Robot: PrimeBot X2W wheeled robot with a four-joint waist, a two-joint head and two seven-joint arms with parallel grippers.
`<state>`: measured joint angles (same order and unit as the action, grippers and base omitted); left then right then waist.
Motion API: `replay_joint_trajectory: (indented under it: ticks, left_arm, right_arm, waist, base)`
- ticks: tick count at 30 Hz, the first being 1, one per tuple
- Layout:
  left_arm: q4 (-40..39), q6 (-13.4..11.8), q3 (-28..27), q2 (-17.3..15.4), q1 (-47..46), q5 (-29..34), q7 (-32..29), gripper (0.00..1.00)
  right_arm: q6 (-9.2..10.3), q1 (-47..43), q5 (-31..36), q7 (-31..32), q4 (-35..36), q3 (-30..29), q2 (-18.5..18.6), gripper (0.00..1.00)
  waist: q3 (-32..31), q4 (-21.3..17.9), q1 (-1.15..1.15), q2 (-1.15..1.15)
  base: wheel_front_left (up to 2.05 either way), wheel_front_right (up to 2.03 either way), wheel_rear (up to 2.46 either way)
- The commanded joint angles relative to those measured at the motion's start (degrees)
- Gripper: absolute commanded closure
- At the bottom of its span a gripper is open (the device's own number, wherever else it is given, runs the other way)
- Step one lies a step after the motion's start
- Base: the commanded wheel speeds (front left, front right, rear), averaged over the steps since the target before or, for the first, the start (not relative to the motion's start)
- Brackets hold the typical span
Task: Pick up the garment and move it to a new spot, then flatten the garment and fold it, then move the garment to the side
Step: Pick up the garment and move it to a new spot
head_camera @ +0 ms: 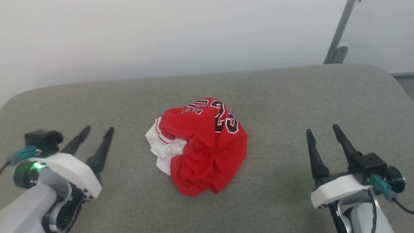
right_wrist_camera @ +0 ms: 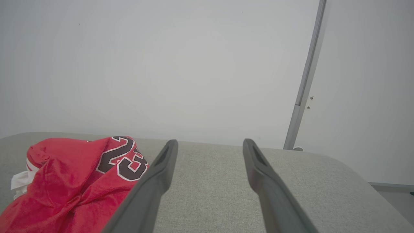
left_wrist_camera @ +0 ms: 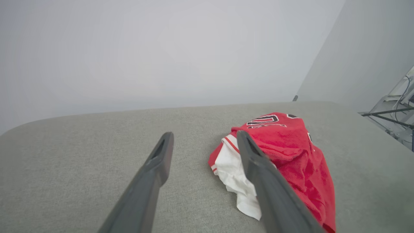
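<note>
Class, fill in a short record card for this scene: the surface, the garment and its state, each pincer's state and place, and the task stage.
surface: grey, fabric-covered, rounded corners
garment: red jersey with white parts and black-and-white lettering
garment state: crumpled in a heap near the middle of the surface, not flattened or folded
left pincer: open, empty, left of the garment, apart from it
right pincer: open, empty, right of the garment, apart from it
task stage: garment not yet picked up
</note>
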<state>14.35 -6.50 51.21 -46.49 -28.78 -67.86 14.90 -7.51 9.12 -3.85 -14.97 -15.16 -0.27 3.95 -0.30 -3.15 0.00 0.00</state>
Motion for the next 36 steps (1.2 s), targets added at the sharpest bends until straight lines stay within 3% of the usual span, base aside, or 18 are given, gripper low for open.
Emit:
replay_joint_trajectory:
  ticks: [1,9,21,31,36]
  left_arm:
    - [-0.31,0.06,-2.34,0.66,1.46,1.32,0.32,0.0]
    - [0.5,3.29,-18.48,5.66,12.53,10.14,0.36,0.0]
    - [0.99,11.39,-39.71,15.56,25.37,25.8,0.34,0.0]
    - [-1.65,13.89,-48.8,21.42,30.79,36.27,0.34,0.0]
    - [-3.43,14.0,-48.89,22.5,32.99,38.67,0.35,0.0]
  right_arm:
    - [0.04,-0.75,0.08,-0.29,0.19,-0.25,0.06,0.0]
    - [0.04,-2.15,0.14,-0.29,0.83,-1.07,-0.04,0.0]
    - [0.04,-3.32,0.47,-0.29,1.94,-1.68,-0.34,0.0]
    - [0.04,-4.17,0.75,-0.29,2.88,-2.01,-0.53,0.0]
    - [0.04,-4.94,0.55,-0.29,3.11,-2.21,-0.57,0.0]
  waist:
    - [-0.35,0.51,0.0,0.0]
    - [-1.29,2.11,0.0,0.0]
    - [-1.84,3.71,0.0,0.0]
    - [-2.17,4.35,0.0,0.0]
    - [-2.26,4.64,0.0,0.0]
  base:
    - [0.0,0.0,0.0]
    - [0.0,0.0,0.0]
    - [0.0,0.0,0.0]
    - [0.0,0.0,0.0]
    - [0.0,0.0,0.0]
